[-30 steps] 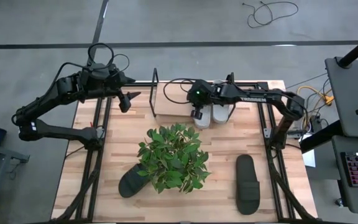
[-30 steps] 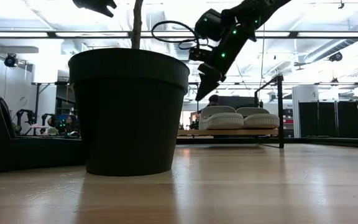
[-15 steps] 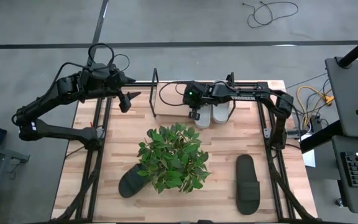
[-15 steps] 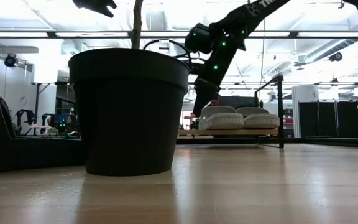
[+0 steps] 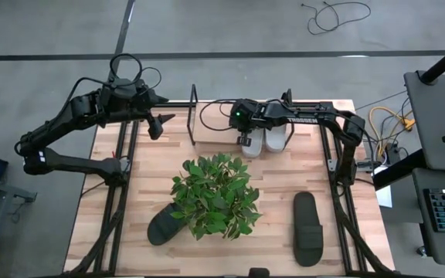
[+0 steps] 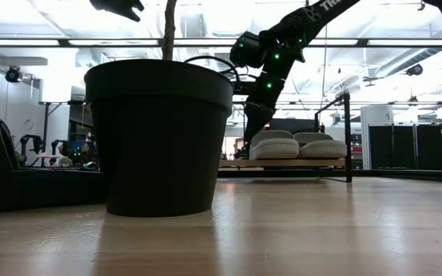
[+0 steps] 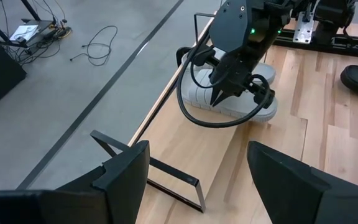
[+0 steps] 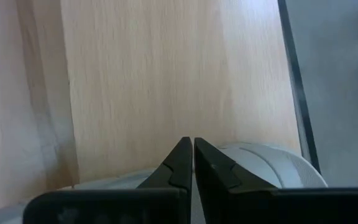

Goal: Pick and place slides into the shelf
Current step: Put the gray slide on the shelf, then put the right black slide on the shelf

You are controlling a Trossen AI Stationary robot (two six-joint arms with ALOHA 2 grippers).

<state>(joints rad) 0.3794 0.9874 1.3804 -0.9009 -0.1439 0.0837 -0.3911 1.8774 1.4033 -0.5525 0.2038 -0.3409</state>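
Observation:
Two light grey slides [image 5: 256, 147] [image 5: 276, 139] lie side by side, soles down, on the shelf's wooden board [image 5: 215, 127], which has black rod ends [image 5: 193, 116]. My right gripper [image 5: 243, 143] is shut and slants down, its tips at the left grey slide's [image 6: 276, 147] left side. One black slide [image 5: 307, 228] lies on the table near the right front. Another black slide [image 5: 161, 225] is half hidden under the plant. My left gripper [image 5: 161, 123] hangs open above the table's far left, holding nothing. My right gripper's shut fingertips [image 7: 218, 101] come slanting down from above at the top of the left grey slide [image 7: 197, 96], near its side toward the shelf's left end. I cannot tell whether they touch it.
A leafy potted plant [image 5: 215, 193] stands mid-table, and its black pot [image 6: 159, 138] blocks much of the low view. The board left of the grey slides [image 8: 166, 74] is bare. Black arm frames [image 5: 122, 177] [image 5: 338, 177] run along both table sides.
My right gripper has sunk, staying shut, toward the left grey slide, and has tipped more steeply downward. My left arm has kept still.

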